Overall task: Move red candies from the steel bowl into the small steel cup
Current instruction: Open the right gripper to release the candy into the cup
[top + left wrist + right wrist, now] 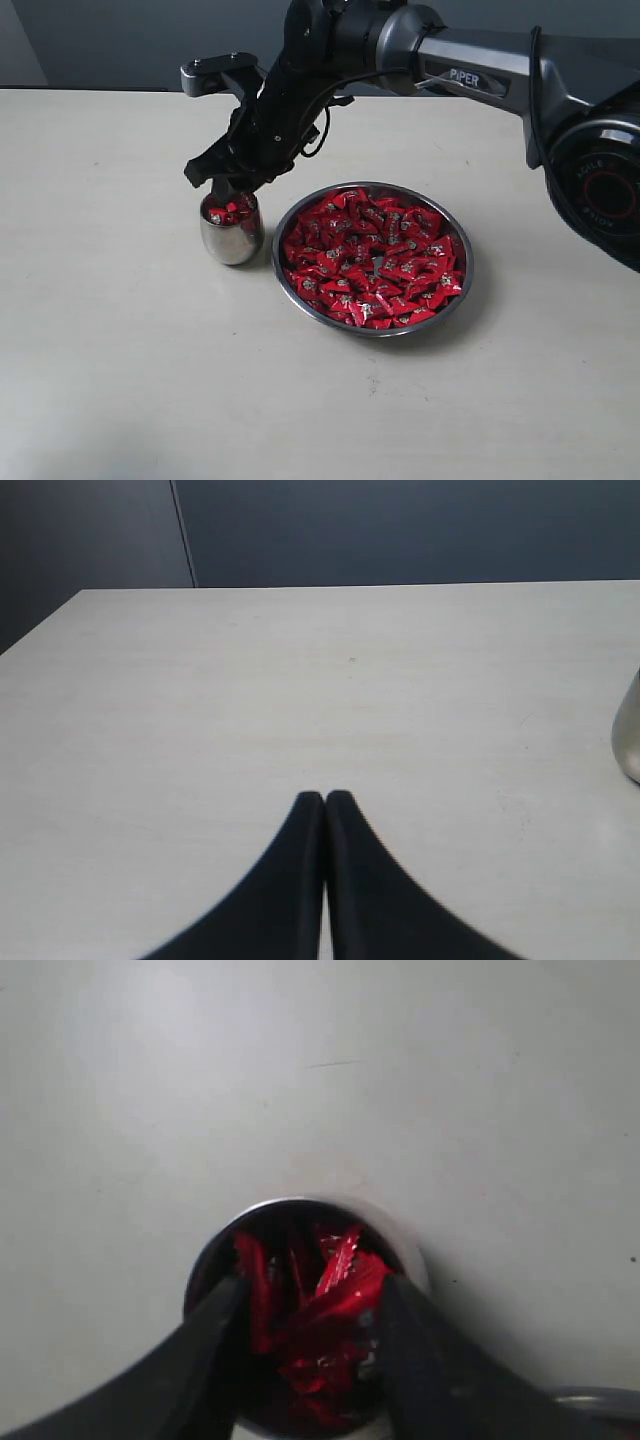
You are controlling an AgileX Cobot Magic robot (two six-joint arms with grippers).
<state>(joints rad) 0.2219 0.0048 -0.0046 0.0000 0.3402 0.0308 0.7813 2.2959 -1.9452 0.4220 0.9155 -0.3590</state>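
The steel bowl holds a heap of red candies right of the table's middle. Just left of it stands the small steel cup, with several red candies piled in it. My right gripper reaches across and hangs right over the cup's mouth. In the right wrist view this gripper is open, its fingertips both within the cup's rim, and the candies lie in the cup between them. My left gripper is shut and empty over bare table, with the cup's side at the edge of its view.
The pale table spreads around the bowl and cup. The right arm stretches above the bowl from the right. A dark wall lies behind the table's far edge. The bowl's rim shows close beside the cup.
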